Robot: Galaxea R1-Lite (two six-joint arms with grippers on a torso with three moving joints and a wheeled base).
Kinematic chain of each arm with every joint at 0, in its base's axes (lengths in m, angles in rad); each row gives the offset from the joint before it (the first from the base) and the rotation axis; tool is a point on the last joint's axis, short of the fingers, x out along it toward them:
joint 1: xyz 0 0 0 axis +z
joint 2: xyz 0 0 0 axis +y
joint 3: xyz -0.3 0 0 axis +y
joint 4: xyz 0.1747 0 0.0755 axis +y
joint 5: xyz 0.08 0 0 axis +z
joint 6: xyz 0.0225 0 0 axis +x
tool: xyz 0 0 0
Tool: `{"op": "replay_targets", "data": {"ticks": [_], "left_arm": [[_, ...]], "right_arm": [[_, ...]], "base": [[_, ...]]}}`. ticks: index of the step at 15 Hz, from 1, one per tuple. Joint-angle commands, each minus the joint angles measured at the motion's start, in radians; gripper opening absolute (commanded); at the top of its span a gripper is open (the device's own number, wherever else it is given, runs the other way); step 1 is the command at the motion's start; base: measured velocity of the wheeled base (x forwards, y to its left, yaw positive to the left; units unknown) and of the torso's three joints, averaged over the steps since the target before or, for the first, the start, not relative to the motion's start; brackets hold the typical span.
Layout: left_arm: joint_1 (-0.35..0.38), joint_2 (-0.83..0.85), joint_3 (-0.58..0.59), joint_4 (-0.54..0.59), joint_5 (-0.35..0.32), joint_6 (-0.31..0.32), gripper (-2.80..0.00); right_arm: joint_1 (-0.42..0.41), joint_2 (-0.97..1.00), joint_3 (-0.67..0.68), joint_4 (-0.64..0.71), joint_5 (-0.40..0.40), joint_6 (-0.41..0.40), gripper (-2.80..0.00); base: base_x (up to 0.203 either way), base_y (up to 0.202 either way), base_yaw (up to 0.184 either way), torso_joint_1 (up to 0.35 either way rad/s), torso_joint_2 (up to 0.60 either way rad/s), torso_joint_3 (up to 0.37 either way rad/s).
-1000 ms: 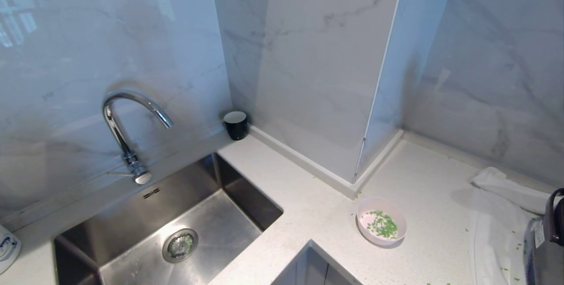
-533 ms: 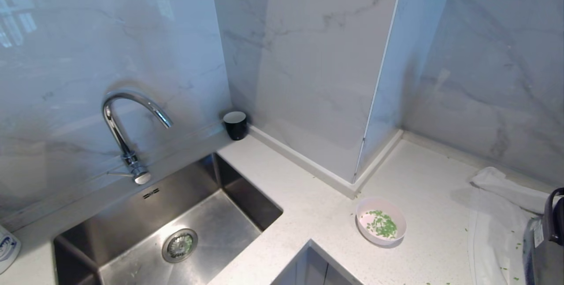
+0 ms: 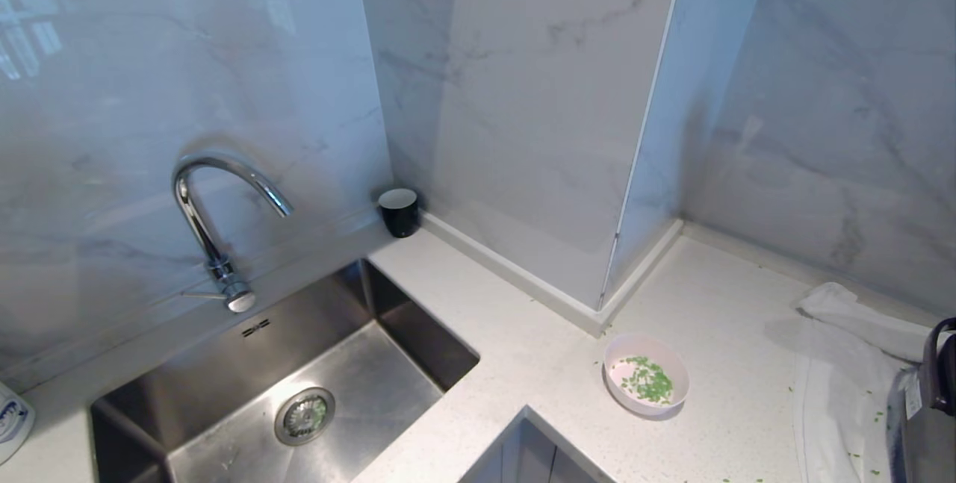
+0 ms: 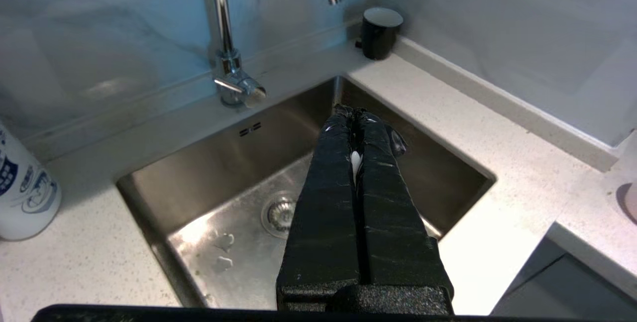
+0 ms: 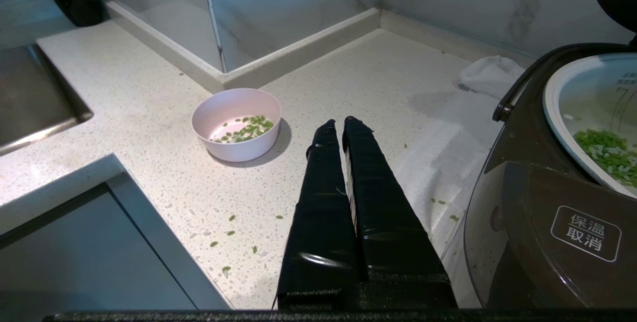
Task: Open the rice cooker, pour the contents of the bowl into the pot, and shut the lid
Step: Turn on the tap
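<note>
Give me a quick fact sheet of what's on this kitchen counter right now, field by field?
bowl: pink, on the counter, some green bits inside
rice cooker: lid up, white pot holding green bits
spills: green bits scattered on the counter
cloth: white, under and beside the cooker
sink: steel, with tap
cup: black, in the corner
left gripper: shut, above the sink
right gripper: shut, empty

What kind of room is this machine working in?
Most likely a home kitchen: a stainless steel sink with a curved chrome tap set in a speckled white countertop, marble-look wall panels, and a dark brown-grey rice cooker standing open at one end.
</note>
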Motion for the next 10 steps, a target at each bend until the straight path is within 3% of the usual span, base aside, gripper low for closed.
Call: {"op": "replay_targets", "data": {"ticks": [1,7,10], "left_arm": [[-0.004,0.300,-0.080,-0.004,0.001,-0.020,-2.80],[-0.062,0.823,-0.273,0.038,0.024,-0.293,-2.80],[-0.068,1.053,-0.305,0.008,0.118,-0.408,-2.80]], "right_arm": [[0.000,0.000,0.000,0.000,0.000,-0.001,-2.80],[0.000,0.000,0.000,0.000,0.000,-0.001,-2.80],[0.000,0.000,0.000,0.000,0.000,-0.001,-2.80]], "base": [[0.000,0.000,0.000,0.000,0.00,0.000],[0.000,0.000,0.000,0.000,0.00,0.000],[0.000,0.000,0.000,0.000,0.00,0.000]]}}
